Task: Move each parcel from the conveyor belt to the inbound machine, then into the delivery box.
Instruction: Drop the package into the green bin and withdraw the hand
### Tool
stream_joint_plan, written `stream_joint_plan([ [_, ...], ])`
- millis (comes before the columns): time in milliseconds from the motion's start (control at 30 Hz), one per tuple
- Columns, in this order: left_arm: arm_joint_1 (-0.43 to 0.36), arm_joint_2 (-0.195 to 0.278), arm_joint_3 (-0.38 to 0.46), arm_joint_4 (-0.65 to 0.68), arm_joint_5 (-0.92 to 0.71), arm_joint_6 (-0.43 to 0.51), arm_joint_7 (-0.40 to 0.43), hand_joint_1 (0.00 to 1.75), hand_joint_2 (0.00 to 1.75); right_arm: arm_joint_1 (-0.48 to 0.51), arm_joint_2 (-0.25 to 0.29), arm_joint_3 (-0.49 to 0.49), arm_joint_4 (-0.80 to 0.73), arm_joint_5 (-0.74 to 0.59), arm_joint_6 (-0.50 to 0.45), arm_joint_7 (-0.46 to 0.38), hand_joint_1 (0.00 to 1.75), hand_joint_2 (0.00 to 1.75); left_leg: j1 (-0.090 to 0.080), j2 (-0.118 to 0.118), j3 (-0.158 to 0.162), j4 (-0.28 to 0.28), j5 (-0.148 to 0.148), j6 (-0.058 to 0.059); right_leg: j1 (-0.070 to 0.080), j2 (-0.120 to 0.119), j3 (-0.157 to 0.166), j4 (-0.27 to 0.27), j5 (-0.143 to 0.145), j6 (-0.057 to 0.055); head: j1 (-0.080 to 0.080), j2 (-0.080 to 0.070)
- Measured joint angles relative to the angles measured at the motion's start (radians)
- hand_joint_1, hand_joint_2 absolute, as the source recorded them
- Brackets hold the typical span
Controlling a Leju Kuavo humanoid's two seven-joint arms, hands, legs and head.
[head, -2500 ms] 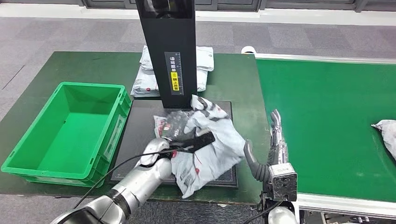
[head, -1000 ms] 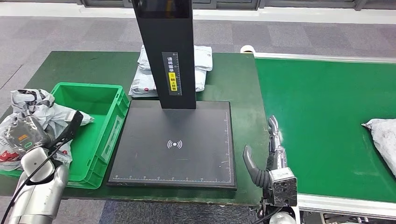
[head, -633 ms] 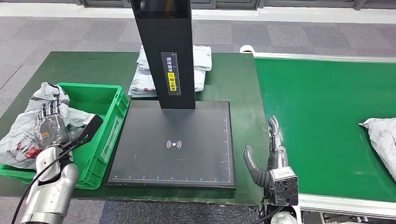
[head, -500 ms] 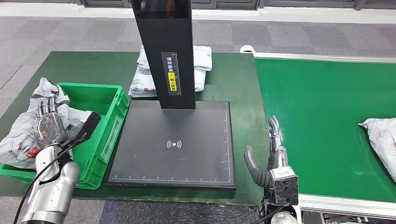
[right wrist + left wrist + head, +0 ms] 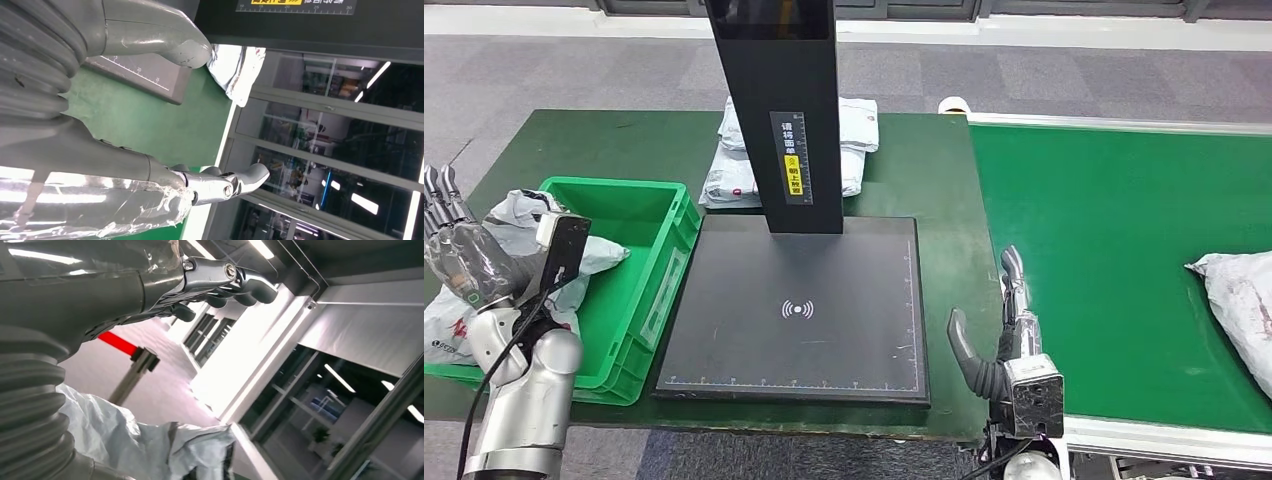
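The left hand (image 5: pixel 459 255) is raised at the far left of the scene, beside the left wall of the green delivery box (image 5: pixel 654 290), with its fingers spread apart and holding nothing. A crumpled grey parcel (image 5: pixel 519 225) lies draped over the left rim of that box, partly inside it and partly hanging outside toward the near left; the left wrist view shows the same wrinkled plastic (image 5: pixel 150 445) just below the hand (image 5: pixel 210 285). The box sits on the dark green tabletop (image 5: pixel 624 150), touching the left edge of the black inbound machine (image 5: pixel 824 330), whose flat scanning plate is bare and whose upright column rises at its far side. Behind the column, two more grey parcels (image 5: pixel 859 125) lie stacked on the tabletop. The right hand (image 5: pixel 1004 330) hangs at the near edge between the machine and the green conveyor belt (image 5: pixel 1114 260), fingers apart and grasping nothing. Another grey parcel (image 5: pixel 1239 300) rests on the belt at the right edge of the scene.
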Motion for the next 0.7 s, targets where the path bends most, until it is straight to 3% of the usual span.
stream_joint_plan([
  [167, 0.005, -0.037, -0.018, -0.050, 0.054, -0.015, -0.061, 0.00, 1.75, -0.002, 0.003, 0.000, 0.000, 0.002, -0.007, 0.002, 0.00, 1.75, 0.000, 0.000, 0.000, 0.000, 0.000, 0.000, 0.000, 0.000, 0.000, 0.000, 0.000, 0.000, 0.000, 0.000],
  [367, -0.023, -0.099, -0.126, -0.052, 0.266, -0.183, -0.154, 0.00, 1.75, -0.012, 0.003, -0.001, 0.008, -0.040, 0.008, 0.003, 0.00, 1.75, 0.000, -0.001, 0.000, 0.000, 0.000, 0.000, 0.000, -0.001, 0.001, 0.000, 0.001, 0.000, 0.000, 0.000],
  [500, -0.039, -0.122, -0.177, -0.044, 0.338, -0.237, -0.173, 0.00, 1.75, -0.017, 0.003, -0.002, 0.018, -0.050, 0.015, 0.006, 0.00, 1.75, 0.000, 0.001, 0.001, 0.000, 0.000, 0.000, 0.000, 0.001, 0.000, 0.000, 0.001, 0.000, 0.000, 0.000],
  [633, -0.068, -0.159, -0.218, 0.006, 0.501, -0.370, -0.242, 0.00, 1.75, -0.052, 0.002, -0.002, 0.050, -0.060, 0.034, 0.020, 0.00, 1.75, 0.000, -0.001, 0.001, 0.000, 0.000, 0.000, 0.000, 0.000, 0.000, 0.000, 0.001, 0.000, 0.000, 0.000],
  [700, -0.092, -0.198, -0.253, 0.064, 0.617, -0.435, -0.306, 0.00, 1.75, -0.092, 0.002, -0.002, 0.087, -0.054, 0.025, 0.027, 0.00, 0.87, 0.000, -0.001, 0.001, 0.000, 0.001, 0.000, -0.001, -0.001, 0.001, 0.000, 0.002, 0.000, 0.000, 0.000],
])
